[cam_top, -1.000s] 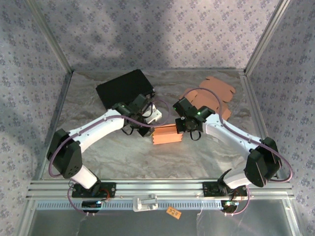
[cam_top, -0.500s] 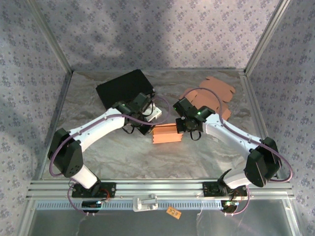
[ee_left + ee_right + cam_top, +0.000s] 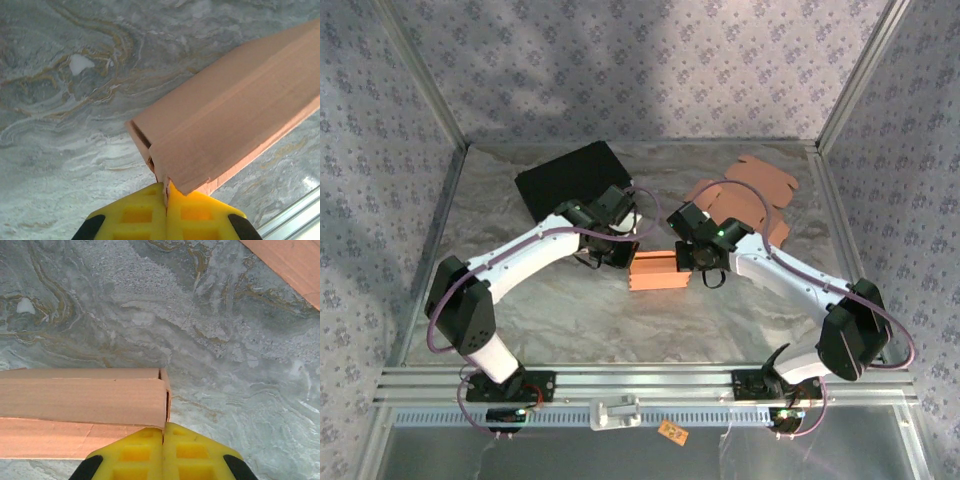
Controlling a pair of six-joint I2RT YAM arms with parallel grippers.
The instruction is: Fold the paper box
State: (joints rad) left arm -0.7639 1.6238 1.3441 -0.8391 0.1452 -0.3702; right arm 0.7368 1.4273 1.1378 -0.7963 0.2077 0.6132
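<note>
A: What takes up the most room?

B: The table (image 3: 570, 310). It is grey and marbled, with a metal frame round it and patterned walls behind. A black sheet (image 3: 565, 180) lies flat at its far left. At the far right are flat cardboard pieces (image 3: 760, 182), tan and overlapping one another.

A: And the box?

B: The box (image 3: 658, 271) is near the middle of the table, between the two arms. It is a long tan cardboard shape, running left to right in the overhead view. It is apart from the black sheet and near the flat cardboard pieces. I cannot tell whether it rests on the table or hangs just above it.

A: What are the hands doing?

B: The left gripper (image 3: 628, 250) is at the box's left end and the right gripper (image 3: 688, 258) is at its right end, both tipped downward. In the left wrist view the yellow pads (image 3: 135, 215) are pressed together, with a thin cardboard edge at the box's corner caught in the seam between them — clamped on it. The right wrist view shows much the same. Its pads meet around the narrow end wall of the box, whose long side stretches off to the left of that view.

A: Anything else by the right hand?

B: An edge of one flat cardboard piece, in the upper right corner of that wrist view.
</note>
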